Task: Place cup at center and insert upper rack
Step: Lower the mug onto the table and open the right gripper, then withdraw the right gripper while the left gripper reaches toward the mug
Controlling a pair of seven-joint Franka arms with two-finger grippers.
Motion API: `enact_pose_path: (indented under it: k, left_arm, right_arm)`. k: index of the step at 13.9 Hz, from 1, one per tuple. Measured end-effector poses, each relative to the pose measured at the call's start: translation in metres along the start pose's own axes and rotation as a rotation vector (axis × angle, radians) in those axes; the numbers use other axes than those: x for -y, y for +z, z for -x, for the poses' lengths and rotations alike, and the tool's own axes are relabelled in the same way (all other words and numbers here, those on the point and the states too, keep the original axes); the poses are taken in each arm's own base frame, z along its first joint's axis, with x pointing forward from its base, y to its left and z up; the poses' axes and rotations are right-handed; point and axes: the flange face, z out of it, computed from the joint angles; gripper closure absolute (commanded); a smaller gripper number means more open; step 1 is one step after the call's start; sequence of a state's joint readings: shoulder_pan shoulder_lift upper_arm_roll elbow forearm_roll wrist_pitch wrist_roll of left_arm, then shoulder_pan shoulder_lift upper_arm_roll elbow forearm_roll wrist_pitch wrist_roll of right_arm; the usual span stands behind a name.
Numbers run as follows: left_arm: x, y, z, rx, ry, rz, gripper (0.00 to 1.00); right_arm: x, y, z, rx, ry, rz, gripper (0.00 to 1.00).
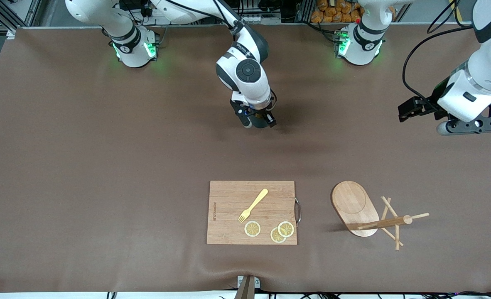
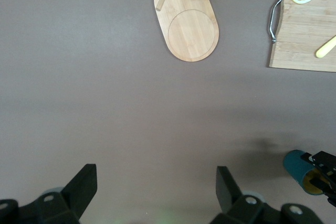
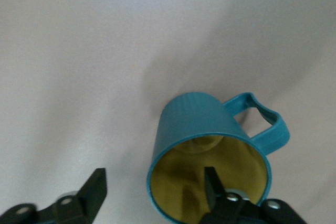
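One cup (image 3: 210, 150) is observed upright on the table mat (image 1: 104, 166), farther from the front camera than the cutting board (image 1: 229, 199). The right gripper (image 3: 155, 192) is at the cup, jaws parted: one finger is inside the rim, the other outside, and no grip can be confirmed. The left gripper (image 2: 155, 190) is held wide open and empty over bare mat at its own end. One upper rack (image 1: 355, 203) stands beside the board. One fork (image 1: 254, 204) and three lemon slices (image 1: 252, 229) are counted on it.

Wooden cutting board (image 1: 251, 212) near front camera; on it yellow fork (image 1: 253, 205) and three lemon slices (image 1: 252, 229); metal handle (image 1: 298, 211).
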State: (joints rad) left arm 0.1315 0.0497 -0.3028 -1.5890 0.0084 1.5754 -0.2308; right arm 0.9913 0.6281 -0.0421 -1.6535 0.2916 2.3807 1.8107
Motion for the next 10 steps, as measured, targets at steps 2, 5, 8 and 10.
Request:
enact_pose_path:
  k: [2,5,8,10]
  left_arm:
    - [-0.009,-0.008,0.006,-0.013,0.007,-0.001,0.0]
    - [-0.023,-0.022,0.02,-0.027,-0.009,-0.007,0.0]
    - [-0.033,-0.035,0.039,-0.018,-0.061,-0.023,0.0]
    - [-0.041,-0.045,0.051,-0.031,-0.12,-0.029,0.0]
  right_arm:
    - [0.004,-0.013,-0.005,-0.003,-0.033,0.009,0.0]
    - [0.013,-0.058,-0.033,-0.003,-0.101,0.06,0.0]
    - [0.022,-0.129,-0.092,0.021,-0.191,0.107,0.0]
    - [0.021,-0.18,-0.142,0.045,-0.256,0.13,0.0]
